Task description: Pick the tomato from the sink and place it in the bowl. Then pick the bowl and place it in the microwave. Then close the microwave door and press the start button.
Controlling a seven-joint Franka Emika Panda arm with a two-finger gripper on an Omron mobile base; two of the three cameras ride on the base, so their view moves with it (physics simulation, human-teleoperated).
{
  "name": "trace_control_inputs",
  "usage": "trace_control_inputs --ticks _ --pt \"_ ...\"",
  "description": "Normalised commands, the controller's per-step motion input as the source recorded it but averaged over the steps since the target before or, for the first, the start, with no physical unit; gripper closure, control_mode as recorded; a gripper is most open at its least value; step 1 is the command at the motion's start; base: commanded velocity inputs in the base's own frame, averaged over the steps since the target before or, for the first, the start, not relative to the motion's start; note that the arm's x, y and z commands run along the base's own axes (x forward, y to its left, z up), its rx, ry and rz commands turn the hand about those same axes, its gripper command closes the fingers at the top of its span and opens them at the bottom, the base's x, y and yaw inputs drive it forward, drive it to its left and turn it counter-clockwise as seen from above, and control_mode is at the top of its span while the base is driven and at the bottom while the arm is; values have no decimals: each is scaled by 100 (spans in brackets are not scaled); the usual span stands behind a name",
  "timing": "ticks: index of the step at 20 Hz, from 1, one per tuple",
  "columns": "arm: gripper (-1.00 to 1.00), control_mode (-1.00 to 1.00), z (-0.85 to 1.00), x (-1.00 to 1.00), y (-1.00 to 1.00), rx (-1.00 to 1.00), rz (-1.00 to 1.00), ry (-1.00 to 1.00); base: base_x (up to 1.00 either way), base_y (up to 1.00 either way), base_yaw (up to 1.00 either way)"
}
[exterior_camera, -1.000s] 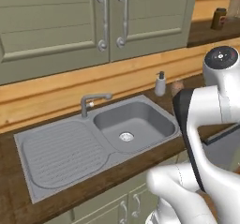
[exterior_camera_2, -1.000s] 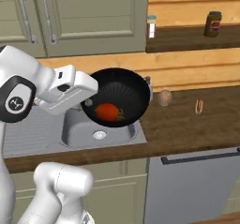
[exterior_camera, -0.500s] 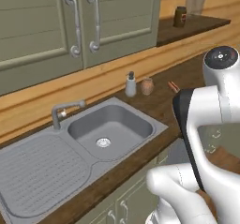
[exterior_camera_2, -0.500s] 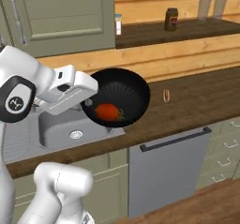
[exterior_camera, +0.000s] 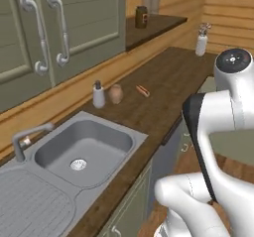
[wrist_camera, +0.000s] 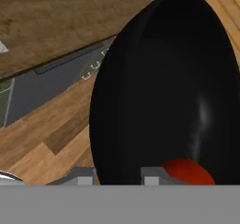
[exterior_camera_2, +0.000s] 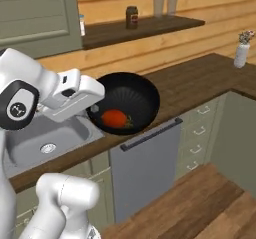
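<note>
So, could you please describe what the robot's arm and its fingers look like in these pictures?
The arm is built of glossy white, rounded shells with dark bands at the joints. One joint carries a round dark cap with a small light marking; another such cap shows in the left base view. The hand is a boxy white block. The fingers look like small, square grey tips. No loose cables are visible.

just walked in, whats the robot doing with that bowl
The gripper is shut on the rim of the black bowl and holds it in the air, off the counter. The tomato lies inside the bowl. The sink basin has nothing in it.
</note>
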Motion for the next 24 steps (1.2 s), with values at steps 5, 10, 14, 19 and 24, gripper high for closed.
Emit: trace_control_inputs --ticks 5,10,14,19,24 --pt "100 100 0 0 0 0 0 0 22 52 -66" --pt "100 100 0 0 0 0 0 0 17 47 -67" --pt "100 100 0 0 0 0 0 0 3 38 -66" --pt "100 100 0 0 0 0 0 0 0 33 -65" --pt "100 100 0 0 0 0 0 0 0 28 -63"
